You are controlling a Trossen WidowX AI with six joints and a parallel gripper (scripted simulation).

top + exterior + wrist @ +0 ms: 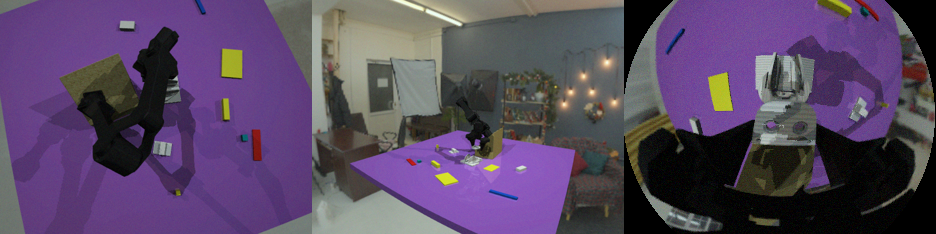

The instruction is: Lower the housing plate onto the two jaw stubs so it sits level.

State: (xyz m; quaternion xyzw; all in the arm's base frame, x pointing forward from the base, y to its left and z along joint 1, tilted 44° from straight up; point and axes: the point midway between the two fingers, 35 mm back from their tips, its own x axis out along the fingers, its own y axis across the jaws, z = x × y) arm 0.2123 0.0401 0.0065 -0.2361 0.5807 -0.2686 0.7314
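Note:
The grey housing plate, with two round holes, is held between the fingers of my gripper. It hangs above the table, apart from the jaws. The light grey base lies on the table with two upright jaws standing side by side on it. In the wrist view the jaws are just beyond the plate's far edge. In the top view the arm covers the plate, the fingers and part of the base. The jaw stubs and pins cannot be made out.
A tall brown box stands close beside the gripper and base. A small ridged grey block lies nearby. A yellow tile and a white block lie on the other side.

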